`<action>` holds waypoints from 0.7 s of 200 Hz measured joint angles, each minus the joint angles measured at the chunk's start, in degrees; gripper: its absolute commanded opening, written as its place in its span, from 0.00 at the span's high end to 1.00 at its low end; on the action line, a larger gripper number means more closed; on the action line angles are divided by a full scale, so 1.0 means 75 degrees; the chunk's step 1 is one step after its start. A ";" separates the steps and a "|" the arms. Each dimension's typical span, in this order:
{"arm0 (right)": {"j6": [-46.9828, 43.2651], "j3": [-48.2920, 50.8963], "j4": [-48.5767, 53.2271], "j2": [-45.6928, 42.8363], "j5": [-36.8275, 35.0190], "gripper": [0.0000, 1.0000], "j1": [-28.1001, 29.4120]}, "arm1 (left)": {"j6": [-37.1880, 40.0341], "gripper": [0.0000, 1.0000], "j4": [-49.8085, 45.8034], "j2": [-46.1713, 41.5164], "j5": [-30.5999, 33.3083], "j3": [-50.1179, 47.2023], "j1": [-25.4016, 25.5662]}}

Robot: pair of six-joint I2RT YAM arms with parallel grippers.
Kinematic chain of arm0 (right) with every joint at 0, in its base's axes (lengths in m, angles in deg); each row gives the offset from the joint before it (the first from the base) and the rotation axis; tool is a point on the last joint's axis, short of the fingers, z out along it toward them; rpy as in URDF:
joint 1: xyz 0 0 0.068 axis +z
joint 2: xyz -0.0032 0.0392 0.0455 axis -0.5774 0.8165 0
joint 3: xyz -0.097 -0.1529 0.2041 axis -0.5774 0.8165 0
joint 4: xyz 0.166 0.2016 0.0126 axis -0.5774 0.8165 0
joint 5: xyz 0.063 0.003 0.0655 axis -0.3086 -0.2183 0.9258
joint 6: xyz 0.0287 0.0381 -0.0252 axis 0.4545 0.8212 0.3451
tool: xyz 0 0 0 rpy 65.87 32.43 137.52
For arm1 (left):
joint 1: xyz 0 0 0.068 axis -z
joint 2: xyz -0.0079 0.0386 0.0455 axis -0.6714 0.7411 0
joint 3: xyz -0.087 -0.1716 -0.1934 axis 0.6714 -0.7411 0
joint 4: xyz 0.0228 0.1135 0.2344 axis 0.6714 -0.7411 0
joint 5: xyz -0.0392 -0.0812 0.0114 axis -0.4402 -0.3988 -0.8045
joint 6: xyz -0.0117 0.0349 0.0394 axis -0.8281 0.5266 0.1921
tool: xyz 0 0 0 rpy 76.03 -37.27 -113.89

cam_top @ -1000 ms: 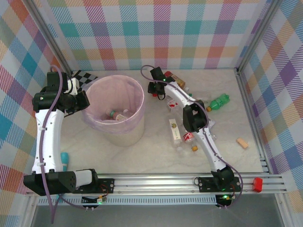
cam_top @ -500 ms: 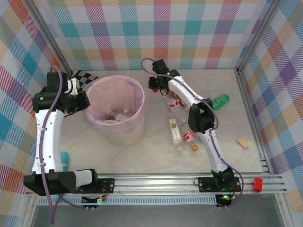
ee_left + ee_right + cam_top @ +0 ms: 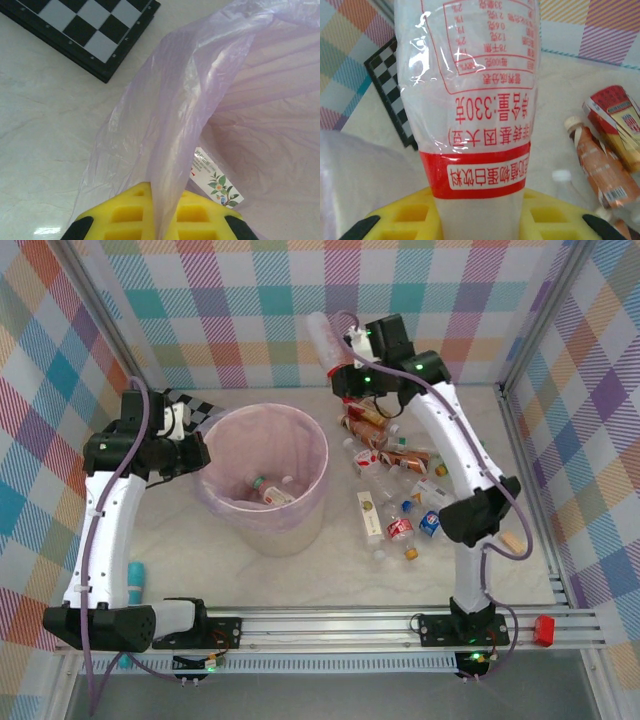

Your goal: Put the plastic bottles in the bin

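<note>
Gripper on the right (image 3: 480, 222): closed on a clear plastic bottle with a red band and red print (image 3: 480, 100); in the right wrist view its yellow pads (image 3: 400, 212) sat on both sides of the bottle's lower part.
Held bottle from above: the top view showed it lifted high by the checked back wall, tilted up and to the left, behind the far right side of the round pale pink translucent bin (image 3: 290, 530); its upper end was pale against the wall and hard to make out.
Gripper on the left (image 3: 160, 215): closed on the thin lilac plastic bag (image 3: 200, 100), with a fold of the film pinched between its yellow pads.
Bin: it stood on the table left of centre, with the gripper on the left at its left rim.
Bottles inside: the top view showed at least two small bottles (image 3: 268, 490) lying on the bottom; the left wrist view gave a white label with a leaf drawing (image 3: 216, 179) through the film.
Bottles on the table: a close group of small bottles with red, orange and blue labels (image 3: 395, 465) lay right of the bin; the right arm crossed over some, so I could not count them.
Right wrist detail: an orange-brown bottle (image 3: 594, 157) and a red-and-gold box (image 3: 615, 112) lay side by side, the second cut by the frame edge.
Checkerboard: the flat black-and-white board (image 3: 85, 35) lay just beside the bag; from above the left arm hid most of it.
</note>
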 measured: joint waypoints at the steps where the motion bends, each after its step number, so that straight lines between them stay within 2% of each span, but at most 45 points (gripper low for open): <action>1: -0.0006 0.0000 0.0023 -0.0012 0.0009 0.73 -0.0003 | -0.0009 1.00 0.0003 0.0003 -0.0003 0.0000 0.0020; 41: -0.0370 0.0044 0.1163 -0.0868 0.0507 0.74 -0.0111 | -0.0152 1.00 0.0181 0.0527 0.0090 0.0274 0.0749; 82: -0.0405 0.0452 0.1510 -0.1784 0.1201 0.73 0.0015 | -0.0239 1.00 0.0627 0.1087 0.0178 0.0592 0.1244; 140: -0.0493 0.0475 0.1871 -0.1445 0.1177 0.72 0.1378 | -0.0271 1.00 0.1020 0.1466 0.0239 0.0807 0.1559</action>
